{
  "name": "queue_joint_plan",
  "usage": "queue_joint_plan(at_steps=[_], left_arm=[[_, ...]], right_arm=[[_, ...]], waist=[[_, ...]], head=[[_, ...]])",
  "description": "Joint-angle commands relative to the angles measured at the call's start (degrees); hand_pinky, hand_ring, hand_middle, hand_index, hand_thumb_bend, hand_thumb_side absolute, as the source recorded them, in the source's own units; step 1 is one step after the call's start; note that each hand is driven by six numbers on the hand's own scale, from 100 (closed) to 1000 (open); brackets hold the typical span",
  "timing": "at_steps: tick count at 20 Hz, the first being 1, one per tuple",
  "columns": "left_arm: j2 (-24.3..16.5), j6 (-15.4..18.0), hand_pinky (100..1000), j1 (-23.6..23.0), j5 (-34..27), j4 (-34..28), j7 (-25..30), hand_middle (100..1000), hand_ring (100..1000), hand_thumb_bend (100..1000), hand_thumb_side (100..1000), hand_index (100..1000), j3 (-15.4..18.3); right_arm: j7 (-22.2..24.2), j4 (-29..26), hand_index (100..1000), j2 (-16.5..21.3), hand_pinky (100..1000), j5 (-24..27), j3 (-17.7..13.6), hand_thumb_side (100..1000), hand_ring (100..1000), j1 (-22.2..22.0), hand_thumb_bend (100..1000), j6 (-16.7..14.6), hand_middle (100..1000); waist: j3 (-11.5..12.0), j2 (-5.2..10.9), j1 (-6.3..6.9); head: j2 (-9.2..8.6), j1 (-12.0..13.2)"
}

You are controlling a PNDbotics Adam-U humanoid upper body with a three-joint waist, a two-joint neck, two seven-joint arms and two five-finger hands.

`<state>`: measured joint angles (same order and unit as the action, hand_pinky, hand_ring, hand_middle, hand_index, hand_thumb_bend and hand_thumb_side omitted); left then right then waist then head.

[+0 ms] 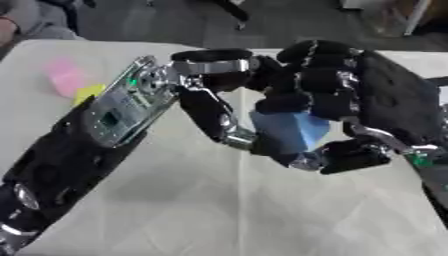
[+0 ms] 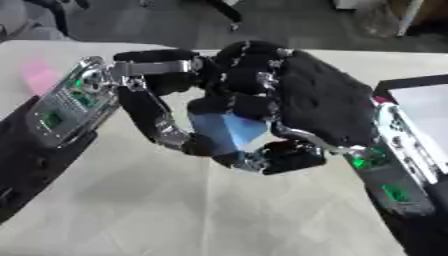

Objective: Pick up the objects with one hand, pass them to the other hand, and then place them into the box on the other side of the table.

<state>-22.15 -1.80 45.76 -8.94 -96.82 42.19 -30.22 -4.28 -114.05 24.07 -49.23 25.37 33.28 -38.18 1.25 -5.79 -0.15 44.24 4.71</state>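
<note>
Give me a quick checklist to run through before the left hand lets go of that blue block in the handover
1. Both hands meet at the blue block above the table: ok.
2. Right hand fingers curled round the block from above and from the right: ok.
3. Right thumb under the block: looks so, cannot tell for sure.
4. Left hand fingers off the block: not ok, they are at its left side.
5. Box in view on the right: ok, only part of it shows at the edge.
6. Pink object and yellow object lie at the far left of the table, out of the way: ok.
</note>
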Motion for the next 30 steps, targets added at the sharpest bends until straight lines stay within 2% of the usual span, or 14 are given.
queue_joint_plan(at_steps=[1,4,5,7,12,17,21,26,30], left_arm=[[-1.01,0.91,781,0.62,0.13,-0.05,1.4,667,717,559,502,712,0.83],[-1.01,1.6,781,0.59,0.1,0.34,2.1,667,717,559,502,712,1.08],[-0.99,1.96,804,0.52,-0.04,0.34,2.45,751,766,632,589,812,1.12],[-1.07,2.91,825,0.33,-0.35,0.55,3.69,797,799,659,627,860,1.5],[-1.52,4.81,852,-0.21,0.15,2.48,4.63,852,835,693,689,902,4.17],[-2.43,6.2,852,-1.29,3.44,6.61,0.1,862,841,688,692,902,8.53],[-3.18,7.05,844,-3.06,6.14,10.33,-5.41,857,836,676,692,893,12.31],[-5.1,8.28,836,-7.81,8.5,11.12,-13.22,849,828,651,689,881,18.24],[-6.63,8.97,830,-13.36,9.82,7.08,-19.43,843,823,641,678,871,22.92]], right_arm=[[-1.26,-0.54,408,0.95,735,0.61,-0.87,217,612,1.07,101,0.19,291],[-1.79,-0.54,408,1.01,735,0.47,-0.86,217,612,1.09,101,0.24,291],[-1.91,-0.54,392,1.08,734,0.39,-0.84,216,609,1.21,101,0.17,286],[-2.14,-0.54,393,1.22,735,0.22,-0.85,216,609,1.4,101,0.0,287],[-3.2,-0.54,397,1.76,735,-0.03,-1.1,213,607,1.84,102,-0.51,290],[-5.48,-0.54,402,3.66,736,-0.52,-2.41,208,605,2.31,105,-0.68,295],[-8.42,-0.54,388,6.24,735,-0.87,-4.71,205,606,1.88,107,0.23,292],[-12.91,-0.54,341,11.34,730,1.2,-10.2,189,606,-2.14,111,6.32,239],[-13.78,-0.54,315,14.39,725,4.34,-15.77,181,606,-7.25,113,15.48,180]], waist=[[-0.01,0.96,0.12],[-0.02,0.96,0.1],[-0.04,0.94,0.06],[-0.09,0.92,0.0],[-0.24,0.9,-0.18],[-0.52,1.0,-0.44],[-0.73,0.99,-0.64],[-0.76,0.74,-0.67],[-0.47,0.51,-0.6]], head=[[-0.12,0.15],[-0.12,0.17],[-0.12,0.18],[-0.12,0.19],[-0.12,0.07],[-0.12,0.03],[-0.12,-0.1],[-0.12,-0.5],[-0.12,-2.89]])
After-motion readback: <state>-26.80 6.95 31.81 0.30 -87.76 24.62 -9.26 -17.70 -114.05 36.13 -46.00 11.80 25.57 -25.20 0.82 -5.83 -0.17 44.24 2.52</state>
